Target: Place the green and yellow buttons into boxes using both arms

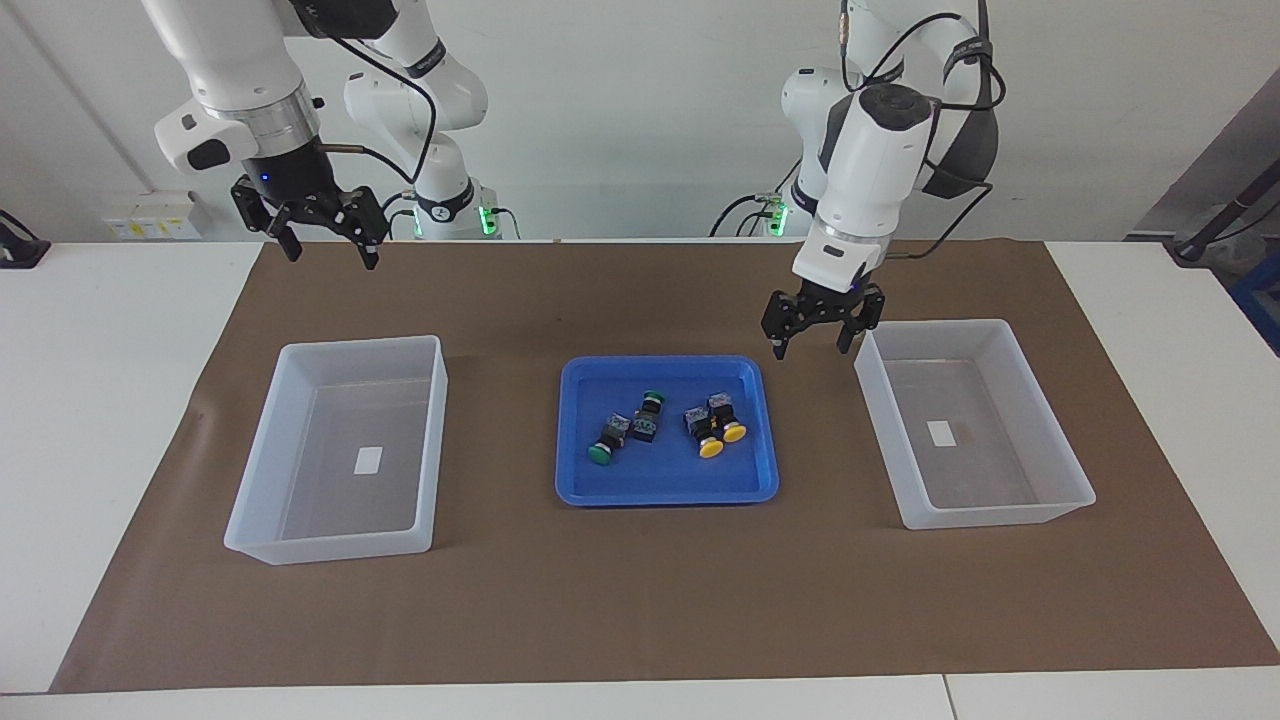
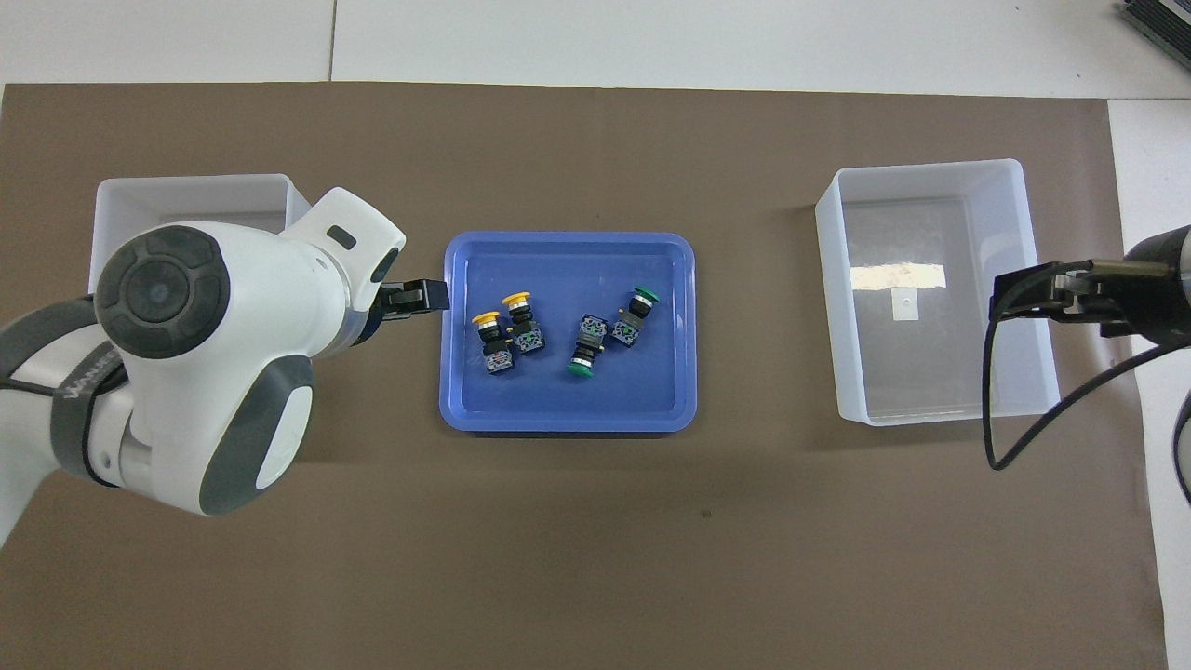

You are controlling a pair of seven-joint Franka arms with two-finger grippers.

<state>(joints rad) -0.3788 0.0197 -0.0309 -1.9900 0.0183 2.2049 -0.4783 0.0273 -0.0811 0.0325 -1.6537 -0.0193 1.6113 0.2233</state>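
- Hovering over the brown mat (image 1: 640, 600) in the gap between the blue tray (image 1: 570, 480) and the box at the left arm's end of the table (image 1: 1075, 490), the left gripper (image 1: 810, 345) hangs with fingers spread and nothing between them. It sits high up, just outside the middle of the tray edge toward the left arm.
- Right gripper (image 1: 325, 250) is up in the air over the outer rim of the box at the right arm's end. Its fingers are spread apart and it carries nothing. The overhead view shows the whole gripper, over the rim of the box at the right arm's end of the table (image 1: 250, 540).
- All four buttons lie on their sides in the tray.
- Two yellow buttons (image 1: 712, 430) lie side by side, touching, in the half of the tray toward the left arm. Caps point away from the robots.
- Two green buttons (image 1: 625, 428) lie in the half toward the right arm. One has its cap toward the robots; the other, touching it at the body, has its cap pointing away.
- Both boxes hold only a small white label (image 1: 368, 460) on the bottom.
- Neither gripper touches a button, the tray or a box.
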